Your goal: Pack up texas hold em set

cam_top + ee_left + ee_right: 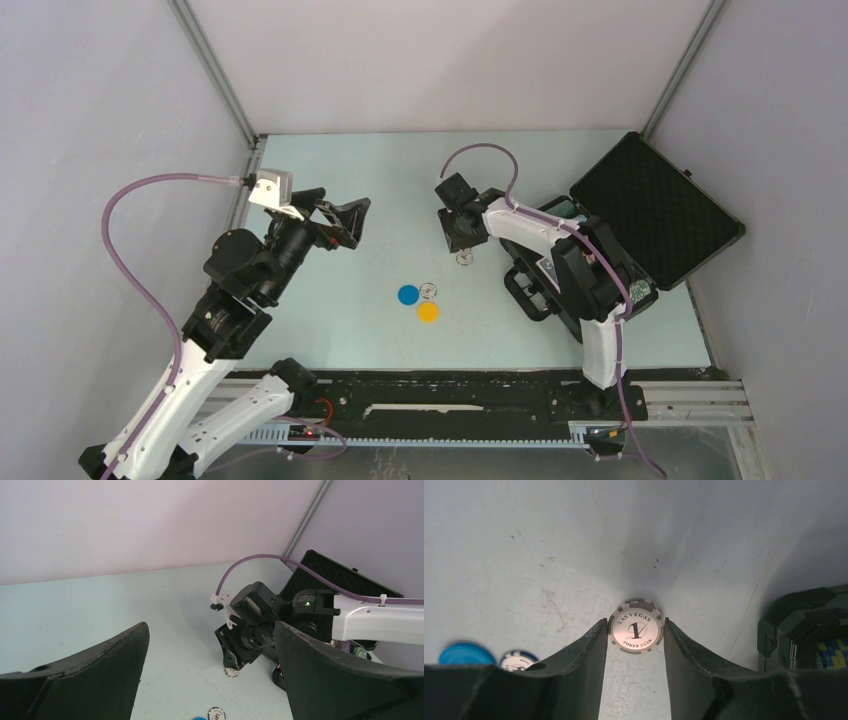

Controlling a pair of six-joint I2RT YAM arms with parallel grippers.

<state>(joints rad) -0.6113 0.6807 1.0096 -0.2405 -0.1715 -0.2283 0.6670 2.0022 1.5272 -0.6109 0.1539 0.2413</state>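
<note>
The black case (pixel 655 210) lies open at the right, foam-lined lid leaning back. My right gripper (pixel 463 252) reaches left of it, pointing down at the table. In the right wrist view its fingers (pixel 599 640) press both sides of a grey-edged white "Las Vegas 1" poker chip (pixel 635 632), which seems to lie flat on the table (pixel 231 672). A blue disc (pixel 408 294), a yellow disc (pixel 428 312) and a white-and-blue chip (pixel 429 290) lie mid-table. My left gripper (pixel 345 222) is open and empty, held above the table at the left. The red marker is out of view.
The case's base and handle (pixel 804 625) stand just right of the right gripper, with a blue-and-yellow patterned item (pixel 834 652) inside. The blue disc (pixel 466 654) and white-and-blue chip (pixel 519 660) lie left of the right fingers. Grey walls enclose the table on three sides.
</note>
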